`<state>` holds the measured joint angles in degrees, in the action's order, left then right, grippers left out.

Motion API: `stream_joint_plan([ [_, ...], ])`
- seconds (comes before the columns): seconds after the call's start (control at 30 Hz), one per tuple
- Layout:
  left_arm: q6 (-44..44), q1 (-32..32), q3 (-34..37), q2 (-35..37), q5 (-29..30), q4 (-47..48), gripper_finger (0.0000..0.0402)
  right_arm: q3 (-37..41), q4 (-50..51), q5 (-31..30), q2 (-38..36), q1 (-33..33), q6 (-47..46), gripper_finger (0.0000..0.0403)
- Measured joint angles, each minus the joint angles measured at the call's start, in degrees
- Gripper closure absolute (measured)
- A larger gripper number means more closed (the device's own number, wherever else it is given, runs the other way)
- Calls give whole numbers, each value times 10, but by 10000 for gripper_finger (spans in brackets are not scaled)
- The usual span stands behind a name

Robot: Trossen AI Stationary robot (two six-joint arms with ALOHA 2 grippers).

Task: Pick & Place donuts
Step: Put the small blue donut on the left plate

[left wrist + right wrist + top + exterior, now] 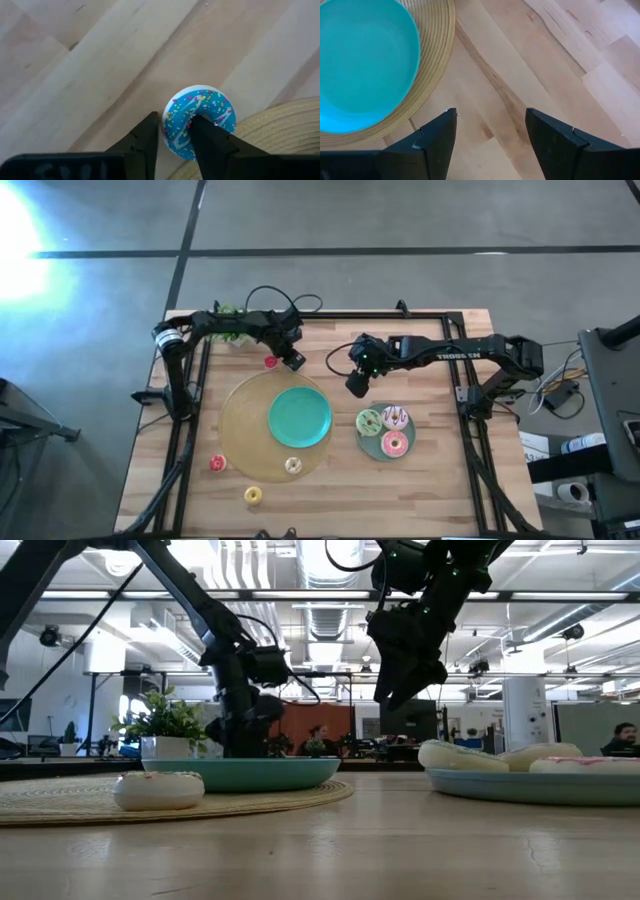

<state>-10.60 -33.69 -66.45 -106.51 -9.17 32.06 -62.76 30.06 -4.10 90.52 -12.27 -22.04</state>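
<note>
The left gripper (172,137) is closing on the blue donut (198,120) at one side of its ring, one finger through the hole, just beside the woven mat (280,130). The hold will be off-centre (only an edge), so the donut may swing or slip out on lifting. The right gripper (490,132) hangs wide and empty near the teal plate (360,65).

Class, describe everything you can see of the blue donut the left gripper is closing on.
The blue donut is a small toy ring with bright blue icing, white drizzle lines, coloured sprinkles and a pale rim. The left gripper is closing on it, one finger through the hole and one outside, to pinch the ring's near side. It sits over bare wooden table right beside the woven mat's edge; whether it touches either cannot be told.
</note>
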Motion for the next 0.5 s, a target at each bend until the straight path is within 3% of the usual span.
stream_joint_plan([
  [0.27, -5, 14, 0, 25, -1, 11, 393, 0, 1, 0, 0, 0, 0, 177],
  [0.5, 5, 69, 14, 161, -33, 68, 400, 0, 11, 0, -17, 0, 2, 177],
])
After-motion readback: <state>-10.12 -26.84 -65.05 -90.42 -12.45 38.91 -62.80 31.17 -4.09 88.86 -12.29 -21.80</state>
